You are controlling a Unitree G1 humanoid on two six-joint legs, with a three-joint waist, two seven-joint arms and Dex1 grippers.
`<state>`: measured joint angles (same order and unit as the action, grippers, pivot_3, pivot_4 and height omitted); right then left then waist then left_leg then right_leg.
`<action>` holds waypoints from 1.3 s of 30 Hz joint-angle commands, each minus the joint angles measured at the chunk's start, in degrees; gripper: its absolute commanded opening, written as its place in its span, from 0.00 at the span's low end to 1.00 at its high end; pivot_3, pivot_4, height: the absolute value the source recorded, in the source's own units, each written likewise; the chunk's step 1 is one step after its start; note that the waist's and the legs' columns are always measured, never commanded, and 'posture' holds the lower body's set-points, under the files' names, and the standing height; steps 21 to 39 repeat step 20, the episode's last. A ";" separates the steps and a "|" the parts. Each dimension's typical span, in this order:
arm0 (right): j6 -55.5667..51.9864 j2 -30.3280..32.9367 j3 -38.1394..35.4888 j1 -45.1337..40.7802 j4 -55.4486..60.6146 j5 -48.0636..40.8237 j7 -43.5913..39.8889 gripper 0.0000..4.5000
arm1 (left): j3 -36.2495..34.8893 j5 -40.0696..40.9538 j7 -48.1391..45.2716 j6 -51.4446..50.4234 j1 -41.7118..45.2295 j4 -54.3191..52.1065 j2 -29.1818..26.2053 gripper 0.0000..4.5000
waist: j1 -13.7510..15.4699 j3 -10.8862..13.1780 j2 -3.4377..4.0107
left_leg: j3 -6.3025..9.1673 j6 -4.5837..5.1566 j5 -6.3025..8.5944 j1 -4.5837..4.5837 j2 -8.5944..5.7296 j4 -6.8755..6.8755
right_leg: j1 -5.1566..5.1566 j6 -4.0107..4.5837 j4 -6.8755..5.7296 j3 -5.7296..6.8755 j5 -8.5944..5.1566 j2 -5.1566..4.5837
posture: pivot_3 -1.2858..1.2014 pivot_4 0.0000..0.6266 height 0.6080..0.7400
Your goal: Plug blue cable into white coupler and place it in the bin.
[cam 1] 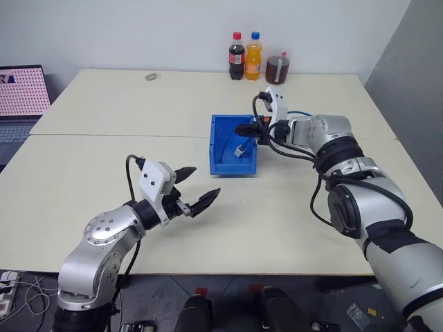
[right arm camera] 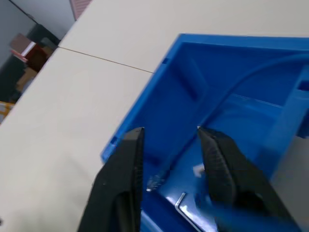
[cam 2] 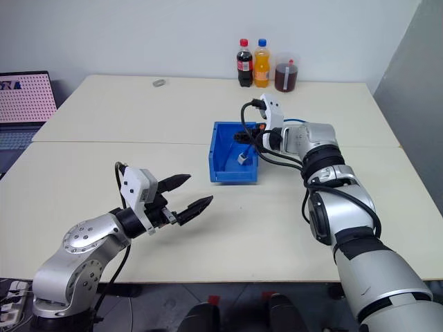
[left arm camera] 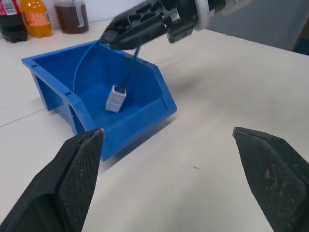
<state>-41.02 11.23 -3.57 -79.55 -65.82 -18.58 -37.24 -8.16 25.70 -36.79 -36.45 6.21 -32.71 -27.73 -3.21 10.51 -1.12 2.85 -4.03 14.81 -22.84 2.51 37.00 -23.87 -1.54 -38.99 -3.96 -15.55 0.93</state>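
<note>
Now white coupler (left arm camera: 115, 98) on blue cable (left arm camera: 81, 65) inside bin (cam 1: 223, 163), right gripper (cam 1: 243, 129) parted above, left gripper (cam 1: 196, 187) spread wide, empty

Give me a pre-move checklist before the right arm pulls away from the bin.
1. White coupler inside the bin: ok.
2. Blue cable joined to coupler: ok, it hangs from the cable.
3. Right gripper has let go of cable: ok.
4. Cable fully inside bin: not ok, it rises over the rim.
5. Left gripper open, away from bin: ok.
</note>
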 commanded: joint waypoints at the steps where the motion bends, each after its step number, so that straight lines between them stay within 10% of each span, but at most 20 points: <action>1: 4.53 0.31 -1.38 -4.95 -2.90 1.88 -1.56 0.63 | -1.20 1.52 1.83 0.24 -0.47 -3.05 -0.24 1.00 | -0.05 0.00 0.00 | -0.03 0.00 0.00 -0.01 -0.01 -0.01 | -0.04 0.00 -0.02 -0.03 0.00 0.00 | 0.52 0.24 1.00; 7: 8.52 2.37 -0.02 -6.49 -1.85 5.48 -1.84 0.94 | -1.14 2.06 3.79 -0.15 1.09 -1.64 -0.45 1.00 | 0.08 0.00 0.01 | -0.02 0.00 0.00 -0.09 0.00 -0.01 | -0.14 0.01 -0.04 -0.01 0.01 0.01 | 0.52 0.24 1.00; 11: 5.53 6.76 2.36 -3.37 5.99 7.36 -6.36 0.97 | -2.47 2.30 6.78 -2.22 2.56 1.30 0.15 1.00 | 0.32 0.00 0.01 | -0.03 0.00 0.00 -0.11 -0.03 0.00 | -0.14 0.01 -0.03 -0.02 0.01 -0.01 | 0.52 0.24 1.00; 20: -12.32 17.64 5.47 40.00 70.73 6.26 -3.78 0.97 | -5.96 1.46 14.46 -2.56 0.50 4.96 3.14 1.00 | 1.37 -0.04 -0.05 | 0.03 -0.03 0.01 -0.16 0.02 -0.05 | -0.17 0.01 -0.02 0.01 0.00 -0.06 | 0.52 0.24 1.00; 39: -12.32 17.64 5.47 40.00 70.73 6.26 -3.78 0.97 | -5.96 1.46 14.46 -2.56 0.50 4.96 3.14 1.00 | 1.37 -0.04 -0.05 | 0.03 -0.03 0.01 -0.16 0.02 -0.05 | -0.17 0.01 -0.02 0.01 0.00 -0.06 | 0.52 0.24 1.00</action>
